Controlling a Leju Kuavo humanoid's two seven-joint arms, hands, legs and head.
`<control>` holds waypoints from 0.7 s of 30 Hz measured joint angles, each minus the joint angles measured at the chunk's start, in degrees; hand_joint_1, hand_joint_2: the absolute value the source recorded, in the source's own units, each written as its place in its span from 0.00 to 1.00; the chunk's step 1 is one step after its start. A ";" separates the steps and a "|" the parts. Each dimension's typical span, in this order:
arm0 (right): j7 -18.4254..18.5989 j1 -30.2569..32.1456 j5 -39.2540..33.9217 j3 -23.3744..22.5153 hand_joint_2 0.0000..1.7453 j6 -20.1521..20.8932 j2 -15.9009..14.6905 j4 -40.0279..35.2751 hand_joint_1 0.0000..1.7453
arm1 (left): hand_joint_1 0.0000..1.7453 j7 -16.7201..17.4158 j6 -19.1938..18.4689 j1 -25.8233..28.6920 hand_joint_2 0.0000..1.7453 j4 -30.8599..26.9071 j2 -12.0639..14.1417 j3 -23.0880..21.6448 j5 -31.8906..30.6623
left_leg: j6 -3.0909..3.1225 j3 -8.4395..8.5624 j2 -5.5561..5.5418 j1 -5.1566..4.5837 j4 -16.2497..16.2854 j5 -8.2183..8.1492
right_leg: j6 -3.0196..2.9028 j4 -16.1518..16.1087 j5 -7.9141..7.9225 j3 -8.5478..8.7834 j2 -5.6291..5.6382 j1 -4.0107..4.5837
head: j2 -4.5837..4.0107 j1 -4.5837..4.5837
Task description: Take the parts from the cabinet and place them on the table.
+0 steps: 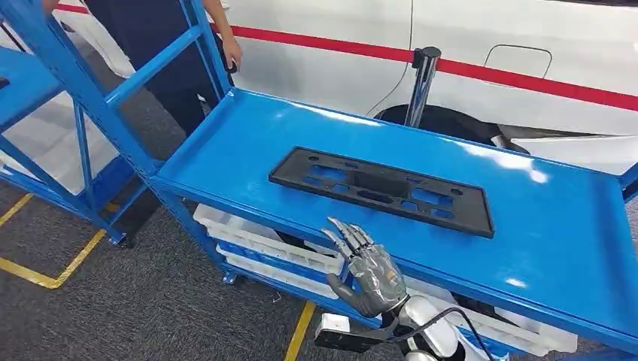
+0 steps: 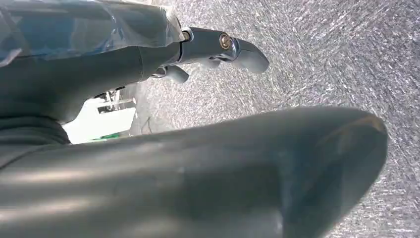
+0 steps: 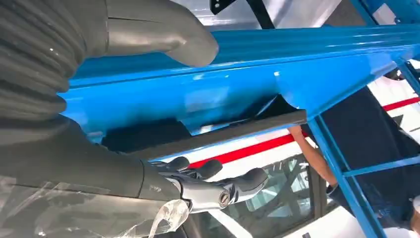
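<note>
A flat black plastic part [image 1: 380, 188] with several cut-outs lies along the middle of the blue shelf top [image 1: 248, 143]. My right hand [image 1: 366, 267] is raised just in front of the shelf's near edge, below the part, fingers straight and apart, holding nothing. In the right wrist view its fingers [image 3: 218, 186] reach under the blue shelf edge [image 3: 198, 94], and the black part's edge [image 3: 233, 131] shows beyond them. My left hand [image 2: 148, 64] hangs over the grey floor, its fingers [image 2: 223, 47] extended and empty.
A person [image 1: 173, 45] stands at the shelf's far left corner, a hand on the frame. A white car and a chrome post [image 1: 421, 83] with a red belt stand behind. White trays [image 1: 263, 241] sit on the lower shelf. Another blue rack [image 1: 45, 90] is at left.
</note>
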 joint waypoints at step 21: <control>5.46 -4.11 19.23 3.69 1.00 9.90 0.98 1.03 0.00 | 0.00 0.66 -0.09 0.07 0.00 0.00 0.00 -0.02 0.09 | -0.02 0.00 0.00 0.00 0.01 0.02 | 0.00 0.00 0.00 -0.01 0.00 0.00 | 0.00 0.00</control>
